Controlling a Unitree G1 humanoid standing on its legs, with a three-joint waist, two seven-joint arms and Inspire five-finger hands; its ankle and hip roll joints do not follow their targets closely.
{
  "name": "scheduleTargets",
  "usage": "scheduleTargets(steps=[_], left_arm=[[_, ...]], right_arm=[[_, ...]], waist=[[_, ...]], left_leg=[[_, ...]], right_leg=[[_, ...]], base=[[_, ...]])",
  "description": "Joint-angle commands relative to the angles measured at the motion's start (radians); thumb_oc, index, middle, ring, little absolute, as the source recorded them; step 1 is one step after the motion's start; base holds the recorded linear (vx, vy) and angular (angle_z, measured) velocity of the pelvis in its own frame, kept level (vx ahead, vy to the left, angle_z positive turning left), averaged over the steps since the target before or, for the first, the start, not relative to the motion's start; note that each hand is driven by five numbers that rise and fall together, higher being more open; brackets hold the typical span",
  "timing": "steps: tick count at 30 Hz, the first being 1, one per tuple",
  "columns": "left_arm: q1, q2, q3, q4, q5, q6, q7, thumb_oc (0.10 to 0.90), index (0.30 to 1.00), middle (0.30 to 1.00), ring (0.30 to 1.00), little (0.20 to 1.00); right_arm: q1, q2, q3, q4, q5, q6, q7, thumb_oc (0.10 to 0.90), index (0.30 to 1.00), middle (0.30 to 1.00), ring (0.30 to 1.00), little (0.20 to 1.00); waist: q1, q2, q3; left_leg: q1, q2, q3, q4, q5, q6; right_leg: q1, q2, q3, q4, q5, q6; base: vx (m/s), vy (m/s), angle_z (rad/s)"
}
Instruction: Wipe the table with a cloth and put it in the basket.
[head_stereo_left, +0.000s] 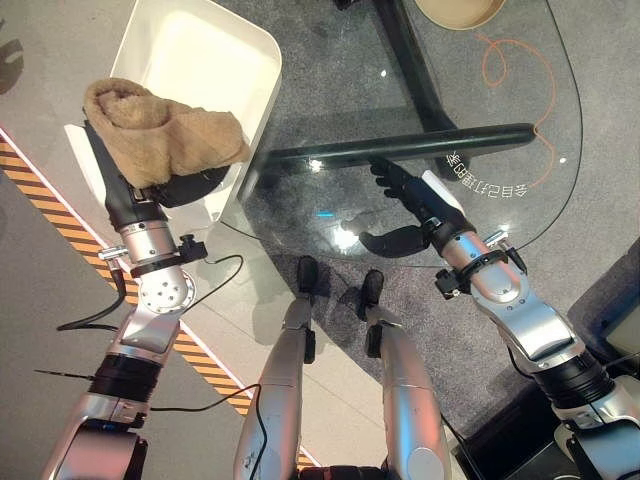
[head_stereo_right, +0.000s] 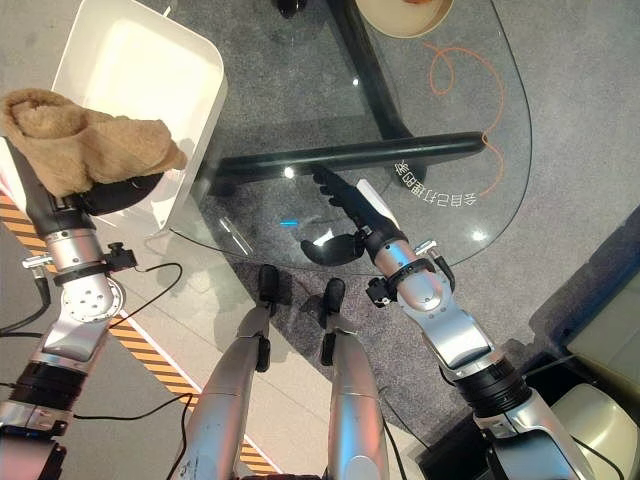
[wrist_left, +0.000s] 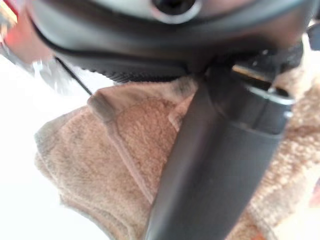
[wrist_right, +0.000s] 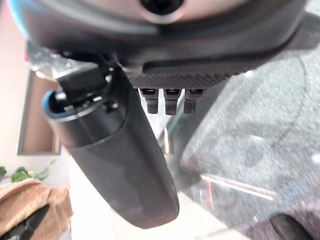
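Note:
My left hand (head_stereo_left: 185, 186) is shut on a tan terry cloth (head_stereo_left: 160, 125), which hangs bunched over the near edge of the white rectangular basket (head_stereo_left: 200, 50). In the left wrist view the thumb (wrist_left: 215, 165) presses against the cloth (wrist_left: 115, 165). The basket stands on the left part of the round glass table (head_stereo_left: 500, 190). My right hand (head_stereo_left: 415, 205) hovers open over the glass near the table's front edge, fingers straight and thumb spread. Its wrist view shows its thumb (wrist_right: 115, 165) over the glass and the cloth (wrist_right: 35, 205) off to one side.
A black table frame bar (head_stereo_left: 400, 147) runs under the glass just beyond my right hand. A round tan bowl (head_stereo_left: 458, 10) sits at the table's far edge, with an orange cord (head_stereo_left: 545, 90) beside it. Yellow-black tape (head_stereo_left: 60, 230) crosses the floor on the left.

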Motion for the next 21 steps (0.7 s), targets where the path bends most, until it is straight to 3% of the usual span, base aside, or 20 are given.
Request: scheduleTargets(steps=[1,10,21], left_arm=[[-0.13,0.055,0.069,-0.001,0.048,-0.048,0.103,0.1,0.3,0.3,0.3,0.2],[-0.349,0.103,-0.014,0.222,-0.023,0.002,0.153,0.1,0.3,0.3,0.3,0.2],[-0.572,0.191,-0.157,0.491,-0.107,0.148,0.131,0.1,0.3,0.3,0.3,0.2]], right_arm=[[-0.063,-0.03,0.032,-0.054,0.062,-0.011,0.041,0.8,0.9,0.9,0.9,0.9],[-0.17,-0.038,0.154,0.018,0.117,0.085,0.113,0.8,0.9,0.9,0.9,0.9],[-0.26,-0.035,0.228,0.089,0.191,0.099,0.107,0.8,0.9,0.9,0.9,0.9]], waist=[[-0.015,0.053,-0.024],[-0.029,0.036,-0.024],[-0.052,0.0,-0.024]], left_leg=[[-0.033,-0.004,-0.003,0.142,-0.144,-0.008],[-0.08,0.002,0.009,0.16,-0.143,-0.009],[-0.155,0.019,0.014,0.204,-0.154,-0.016]], right_leg=[[-0.013,0.033,0.011,-0.094,0.084,0.028],[-0.059,0.038,0.021,-0.095,0.104,0.035],[-0.118,0.036,0.025,-0.099,0.126,0.046]], base=[[0.0,0.093,0.01],[0.01,0.069,0.01],[0.01,0.058,0.03]])
